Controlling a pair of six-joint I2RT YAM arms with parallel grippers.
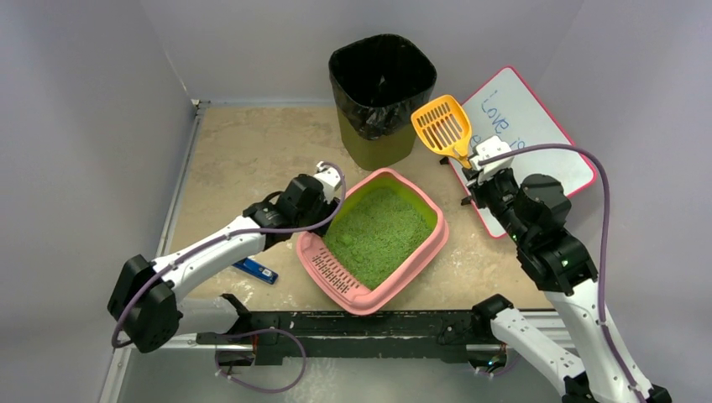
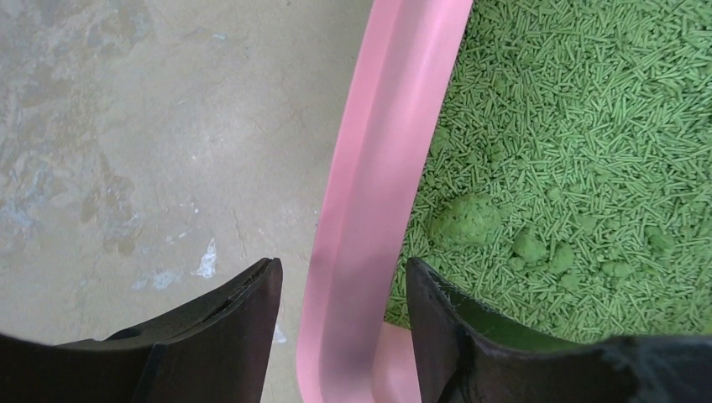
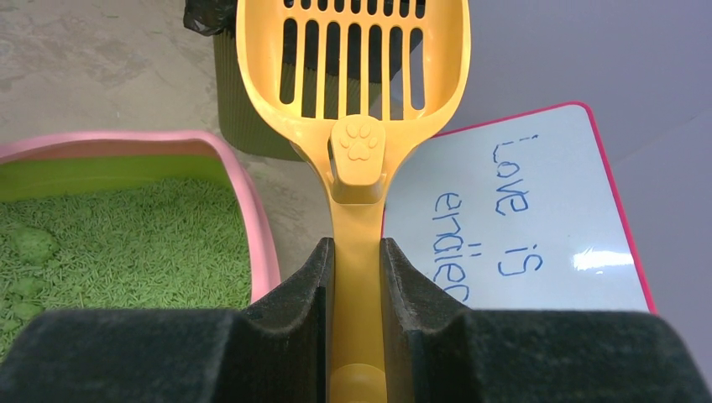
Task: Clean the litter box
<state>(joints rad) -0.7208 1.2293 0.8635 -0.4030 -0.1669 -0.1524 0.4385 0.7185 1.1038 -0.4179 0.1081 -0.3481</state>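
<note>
"Well, how did the fingers stand?" asked the first.

"The left gripper (image 2: 342,269) was open astride the left wall of the litter box (image 2: 378,151). One finger hung outside over the table (image 2: 126,126) and one inside over the litter (image 2: 588,126), with a gap on each side, so it gripped nothing. The right gripper (image 3: 357,248) was clamped on the handle of the yellow scoop (image 3: 357,147), its slotted blade empty and raised beside the bin (image 1: 382,84)."

"And the box?"

"It lay on the table between the arms, grate lip toward the bases. The bin stood just behind it and a whiteboard (image 1: 537,134) lay to the right. Clumps (image 2: 466,222) sat in the litter just inside the left wall."

"So the step was?"

"Probably steadying the box for scooping. Done well, the left fingers needed to close squarely on the wall before the scoop came down. The blade needed to enter shallow beside those clumps, so that loose litter fell through the slots."
</note>
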